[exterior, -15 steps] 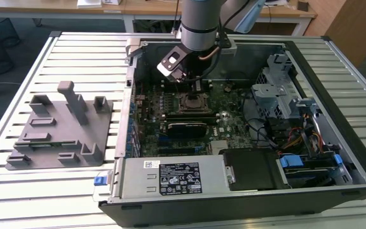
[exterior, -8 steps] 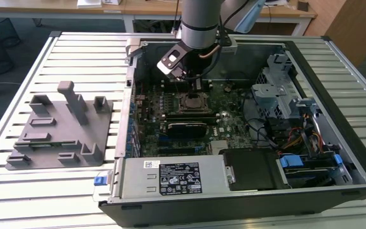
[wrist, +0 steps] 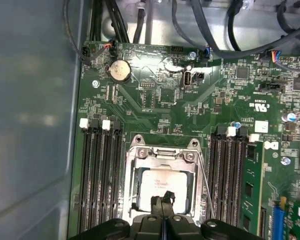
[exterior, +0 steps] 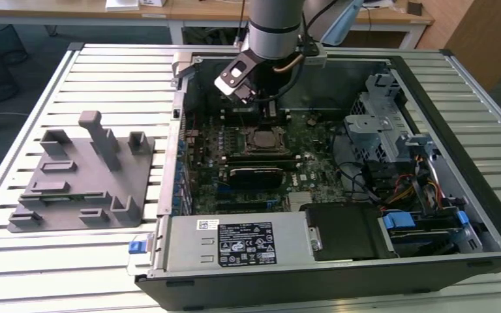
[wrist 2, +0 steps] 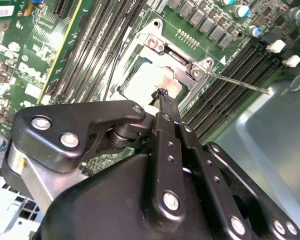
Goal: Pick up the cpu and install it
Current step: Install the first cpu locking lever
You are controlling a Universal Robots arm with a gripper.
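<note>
End effector [wrist: 162, 200] above cpu [wrist: 162, 180], apparently flat, face-up

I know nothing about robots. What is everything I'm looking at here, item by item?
cpu: one, silvery-grey, lying in the socket.
socket frame: one, metal, around the cpu.
motherboard: one, green, inside the case.
memory slots: two banks, black, on either side of the socket.
coin battery: one, silver, on the motherboard.
computer case: one, black and grey, open, on the table.
fixture tray: one, grey, on the table, at the exterior view's left of the case.
table: one, pale slatted metal.
robot arm: one, grey, reaching into the case.
fingers: two, black, shut together, tips over the cpu.
</note>
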